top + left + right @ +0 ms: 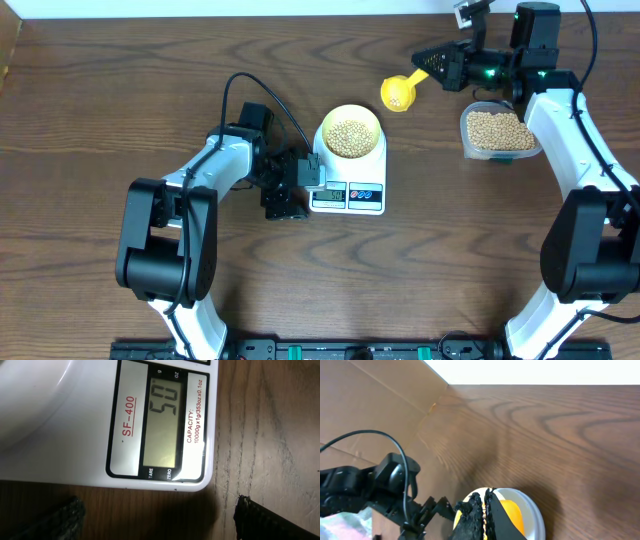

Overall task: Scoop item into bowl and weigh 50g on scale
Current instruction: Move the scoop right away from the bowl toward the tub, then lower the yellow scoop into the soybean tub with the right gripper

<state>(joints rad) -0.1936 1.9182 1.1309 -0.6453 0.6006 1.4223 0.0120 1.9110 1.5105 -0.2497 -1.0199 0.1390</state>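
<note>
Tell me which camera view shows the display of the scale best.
The left wrist view. The display is large there, and its digits read 50. The overhead view shows the whole scale, but its display is too small to read. The right wrist view does not show the display.

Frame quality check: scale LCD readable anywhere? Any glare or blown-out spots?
Left wrist: LCD sharp, no glare, reads 50, rotated sideways. Overhead: even light, soft arm shadows, scale digits too small to read. Right wrist: strip beyond the table blown out white; right pincer on the yellow scoop crowds the bottom.
</note>
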